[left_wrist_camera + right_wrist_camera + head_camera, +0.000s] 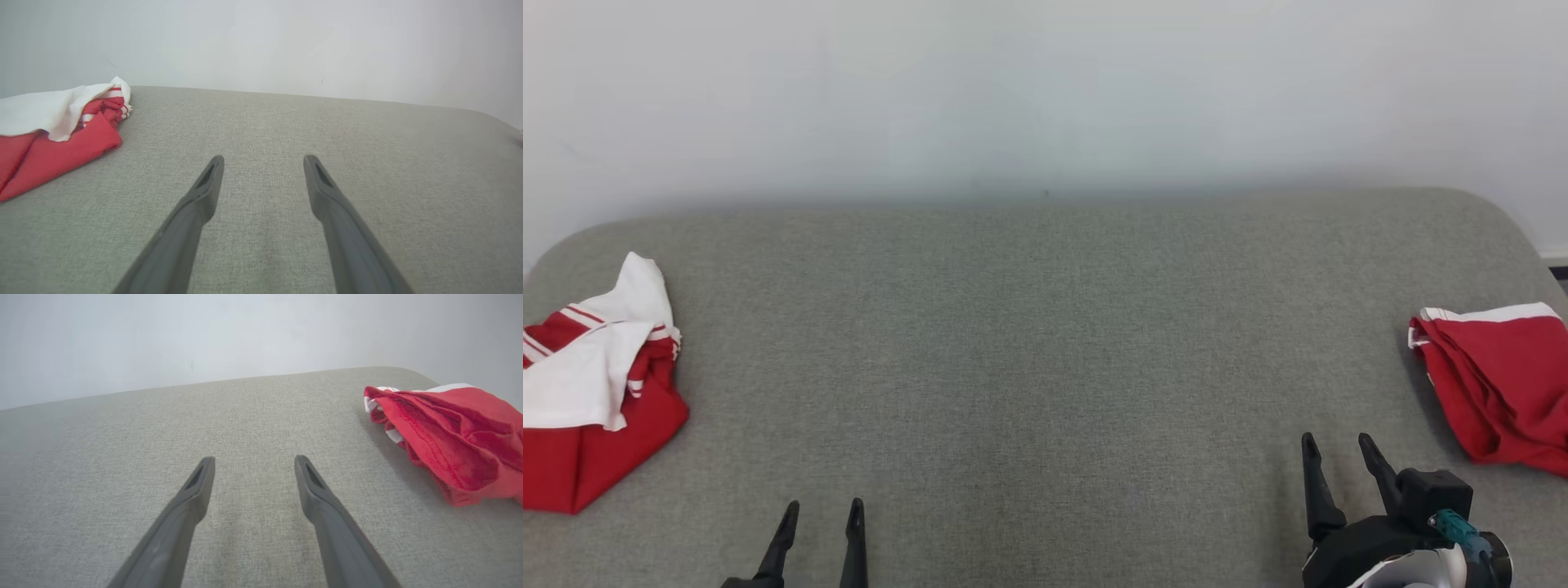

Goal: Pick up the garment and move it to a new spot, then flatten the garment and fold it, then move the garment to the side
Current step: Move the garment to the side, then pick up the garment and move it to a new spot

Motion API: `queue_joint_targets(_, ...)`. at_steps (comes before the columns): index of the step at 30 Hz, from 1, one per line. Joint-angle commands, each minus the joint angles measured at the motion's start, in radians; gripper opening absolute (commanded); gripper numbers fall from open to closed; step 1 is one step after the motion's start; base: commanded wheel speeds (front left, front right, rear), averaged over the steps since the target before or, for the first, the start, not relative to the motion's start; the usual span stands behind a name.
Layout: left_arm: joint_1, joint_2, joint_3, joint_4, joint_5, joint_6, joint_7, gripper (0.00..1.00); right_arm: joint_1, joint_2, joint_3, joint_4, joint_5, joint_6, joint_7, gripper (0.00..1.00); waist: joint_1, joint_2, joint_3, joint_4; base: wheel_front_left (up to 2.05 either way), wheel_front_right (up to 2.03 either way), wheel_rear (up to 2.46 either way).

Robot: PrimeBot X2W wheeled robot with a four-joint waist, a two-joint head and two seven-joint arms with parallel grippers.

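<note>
At the lower left of the head view, the left tool (pixel 823 506), spread as wide as can be, gripping nothing. Nothing but bare grey weave between its two dark fingers (pixel 196 212) in the left wrist view. Tips low over the grey fabric-covered surface (pixel 1045 343), not touching it.

At the lower right of the head view, the right tool (pixel 1337 443), likewise wide apart and empty, fingers pointing away from the robot toward the pale wall (pixel 1045 90). Same bare weave between the tips in the right wrist view (pixel 254 459); no cloth in the gap or against either finger.

Off to the far left edge of the surface, the left garment (pixel 596 408): a crumpled red heap with a white panel and red-and-white striped trim on top, partly cut off by the frame. Well apart from the left tool, up and to its left in the left wrist view (pixel 53 151).

Off to the far right edge, the right garment (pixel 1499 384): a bunched red bundle with a narrow white edge along its far side, also partly out of frame. Near the right tool but clear of it, to the right of the fingers in the right wrist view (pixel 449 441).

Between the two heaps, a broad stretch of grey surface with rounded far corners.
</note>
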State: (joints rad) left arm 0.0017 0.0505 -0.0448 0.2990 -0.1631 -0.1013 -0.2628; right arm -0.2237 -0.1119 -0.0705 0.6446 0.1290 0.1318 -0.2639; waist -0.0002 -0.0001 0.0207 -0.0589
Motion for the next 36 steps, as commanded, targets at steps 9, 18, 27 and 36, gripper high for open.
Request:
queue_joint_targets(9,0.046,0.000,0.046,-0.004,0.000,-0.001,-0.003,1.00,0.083,0.049,0.002,-0.120,-0.017,-0.002,0.000,1.00,0.0002,0.0001,-0.046,0.031,0.00,0.00,0.00)
queue_joint_targets(18,0.069,0.000,0.075,-0.008,-0.003,-0.002,-0.003,1.00,0.126,0.060,-0.019,-0.172,-0.014,-0.002,0.000,1.00,0.0002,0.0001,-0.070,0.024,0.00,0.00,0.00)
queue_joint_targets(27,0.084,0.000,0.091,-0.012,-0.016,0.008,-0.003,1.00,0.152,0.062,-0.003,-0.209,0.005,-0.002,0.000,1.00,0.0002,0.0001,-0.080,0.006,0.00,0.00,0.00)
queue_joint_targets(36,0.083,0.000,0.085,-0.018,-0.017,0.014,-0.003,1.00,0.161,0.062,0.017,-0.216,0.012,-0.002,0.000,1.00,0.0002,0.0001,-0.072,0.000,0.00,0.00,0.00)
